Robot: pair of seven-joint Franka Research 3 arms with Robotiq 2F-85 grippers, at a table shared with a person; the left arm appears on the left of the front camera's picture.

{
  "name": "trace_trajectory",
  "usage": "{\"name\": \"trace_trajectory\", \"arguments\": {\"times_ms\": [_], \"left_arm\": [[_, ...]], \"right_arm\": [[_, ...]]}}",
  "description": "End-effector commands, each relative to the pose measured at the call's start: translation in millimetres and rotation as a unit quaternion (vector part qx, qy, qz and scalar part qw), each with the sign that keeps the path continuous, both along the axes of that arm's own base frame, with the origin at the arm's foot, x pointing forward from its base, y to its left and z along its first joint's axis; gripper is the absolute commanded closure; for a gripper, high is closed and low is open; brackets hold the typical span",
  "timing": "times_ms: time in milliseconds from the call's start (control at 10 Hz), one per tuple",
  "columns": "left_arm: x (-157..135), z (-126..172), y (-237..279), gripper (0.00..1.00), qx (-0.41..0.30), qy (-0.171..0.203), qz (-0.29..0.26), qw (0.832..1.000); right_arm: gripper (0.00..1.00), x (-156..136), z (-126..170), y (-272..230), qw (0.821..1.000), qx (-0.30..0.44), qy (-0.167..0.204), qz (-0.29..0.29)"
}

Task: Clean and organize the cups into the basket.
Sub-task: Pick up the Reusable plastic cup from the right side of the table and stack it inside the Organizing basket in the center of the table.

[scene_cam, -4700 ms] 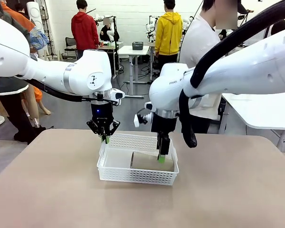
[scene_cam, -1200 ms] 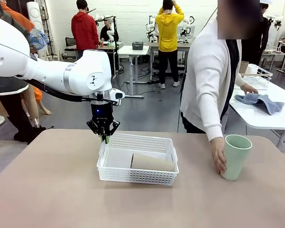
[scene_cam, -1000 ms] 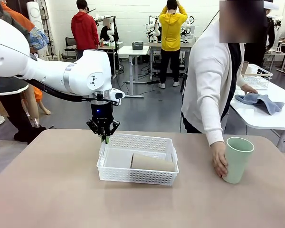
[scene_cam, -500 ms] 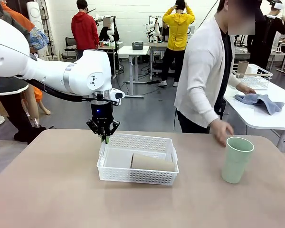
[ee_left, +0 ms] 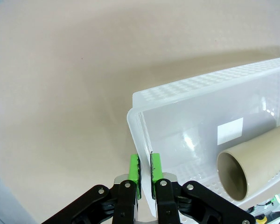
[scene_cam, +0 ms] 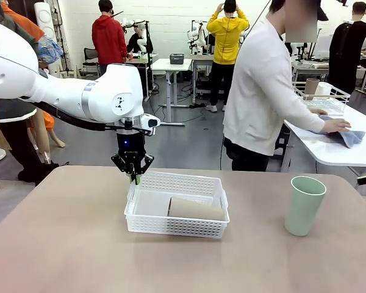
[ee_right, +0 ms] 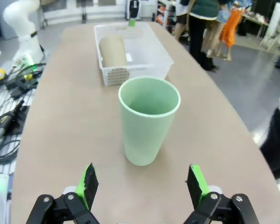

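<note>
Mint cup (ee_right: 148,121) stands upright on the desk (ee_right: 60,116), just ahead of the right end effector (ee_right: 143,179), its jaws wide apart. Left end effector (ee_left: 145,168) is clamped on the basket (ee_left: 200,81) at its corner rim; tan cup (ee_left: 256,158) lies inside.

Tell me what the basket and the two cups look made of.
The basket: white, slightly translucent moulded plastic, with lattice-hole walls and a glossy floor catching a glare. The green cup: smooth and matte with no sheen, likely plastic or a fibre composite. The tan cup: same matte look, material equally open.
</note>
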State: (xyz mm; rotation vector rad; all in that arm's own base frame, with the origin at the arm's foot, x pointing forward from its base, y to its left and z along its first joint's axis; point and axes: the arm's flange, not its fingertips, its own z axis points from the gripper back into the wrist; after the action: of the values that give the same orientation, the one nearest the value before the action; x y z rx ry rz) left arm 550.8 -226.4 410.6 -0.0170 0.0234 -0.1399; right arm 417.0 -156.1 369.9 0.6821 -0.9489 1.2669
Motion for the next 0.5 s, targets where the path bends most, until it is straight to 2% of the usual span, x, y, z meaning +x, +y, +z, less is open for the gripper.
{"name": "trace_trajectory", "arguments": {"times_ms": [0,200,400], "left_arm": [[-0.7,1.4,0.5,1.0,0.0,-0.001,0.001,1.0],[-0.7,1.4,0.5,1.0,0.0,-0.001,0.001,1.0],[-0.7,1.4,0.5,1.0,0.0,-0.001,0.001,1.0]], "right_arm": [[0.0,36.2,-13.5,-8.8,0.999,0.015,0.027,0.031],[0.0,51.6,-30.5,0.3,0.998,0.003,0.055,0.033],[0.0,61.1,-38.1,15.3,0.996,-0.006,0.068,0.049]]}}
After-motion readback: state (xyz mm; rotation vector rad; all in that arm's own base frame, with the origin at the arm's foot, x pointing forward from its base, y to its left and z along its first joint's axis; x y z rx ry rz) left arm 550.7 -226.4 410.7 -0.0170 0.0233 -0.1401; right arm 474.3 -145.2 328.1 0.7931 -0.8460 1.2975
